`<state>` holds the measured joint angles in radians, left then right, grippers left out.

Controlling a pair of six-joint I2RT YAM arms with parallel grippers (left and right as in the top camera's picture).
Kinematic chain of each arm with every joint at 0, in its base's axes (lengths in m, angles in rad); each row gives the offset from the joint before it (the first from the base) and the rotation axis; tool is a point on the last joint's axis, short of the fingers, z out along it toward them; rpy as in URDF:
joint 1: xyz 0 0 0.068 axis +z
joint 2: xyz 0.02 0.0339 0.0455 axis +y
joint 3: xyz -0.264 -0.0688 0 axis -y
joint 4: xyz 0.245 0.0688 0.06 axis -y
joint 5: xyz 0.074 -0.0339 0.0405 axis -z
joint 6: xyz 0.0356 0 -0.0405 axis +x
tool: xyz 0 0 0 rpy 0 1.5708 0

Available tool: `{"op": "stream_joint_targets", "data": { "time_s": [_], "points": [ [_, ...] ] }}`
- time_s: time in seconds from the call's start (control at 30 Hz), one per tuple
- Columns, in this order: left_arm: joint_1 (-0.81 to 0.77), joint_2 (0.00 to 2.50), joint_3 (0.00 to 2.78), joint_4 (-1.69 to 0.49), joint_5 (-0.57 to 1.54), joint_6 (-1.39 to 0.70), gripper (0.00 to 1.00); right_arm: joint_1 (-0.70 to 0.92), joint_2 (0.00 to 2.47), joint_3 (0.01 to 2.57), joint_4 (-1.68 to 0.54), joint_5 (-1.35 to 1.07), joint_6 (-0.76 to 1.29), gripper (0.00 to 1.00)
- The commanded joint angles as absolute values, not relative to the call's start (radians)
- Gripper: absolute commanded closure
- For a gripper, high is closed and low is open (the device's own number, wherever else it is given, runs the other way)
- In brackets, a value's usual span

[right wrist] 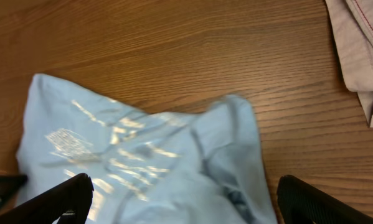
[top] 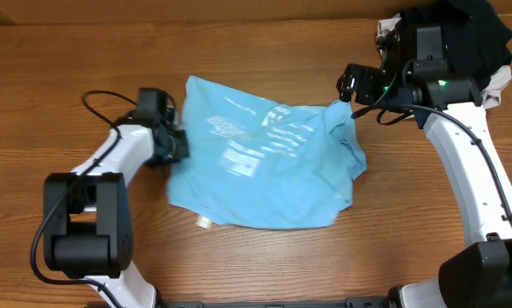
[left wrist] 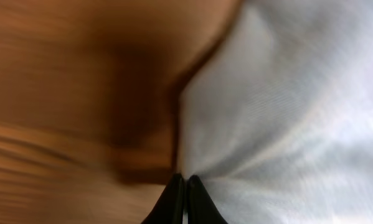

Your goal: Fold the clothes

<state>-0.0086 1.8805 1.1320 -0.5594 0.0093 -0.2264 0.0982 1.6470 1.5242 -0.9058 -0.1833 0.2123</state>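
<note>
Where the t-shirt [top: 264,162] lies: at the middle of the surface [top: 59,51], roughly spread, pale print upward, its right side bunched into folds.
Left claw [top: 175,142]: set at the shirt's left edge. In the blurred wrist view the fingertips [left wrist: 171,202] are pressed together with cloth gathered toward them, so it is judged to be clamped on that edge.
Right claw [right wrist: 186,208]: fingers wide apart, nothing held, poised above the bunched right side.
Other items: black garment [top: 469,30] and beige garment [right wrist: 360,50] at the far right of the surface, apart from the shirt.
Step in hand (judged): the shirt is being pulled leftward across the surface by its left edge.
Method advised: tension should be applied evenly through the left grip, and the neighbouring garments kept out of the grasp.
</note>
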Motion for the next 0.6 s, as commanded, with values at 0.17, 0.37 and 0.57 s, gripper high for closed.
{"op": "stream_joint_targets", "data": {
  "time_s": [0.17, 0.37, 0.57],
  "points": [
    [0.192, 1.913, 1.274, -0.341, -0.373, -0.194, 0.87, 0.094, 1.639, 1.477, -0.895, -0.174, 0.209, 0.02],
    [0.231, 1.913, 1.365, -0.252, -0.361, -0.179, 0.53, 0.095, 1.65, 1.414, -0.884, -0.205, 0.217, 0.02],
    [0.175, 1.913, 1.574, -0.538, -0.156, -0.123, 0.15, 0.098, 1.652, 1.338, -0.879, -0.239, 0.216, 0.02]
  ]
}}
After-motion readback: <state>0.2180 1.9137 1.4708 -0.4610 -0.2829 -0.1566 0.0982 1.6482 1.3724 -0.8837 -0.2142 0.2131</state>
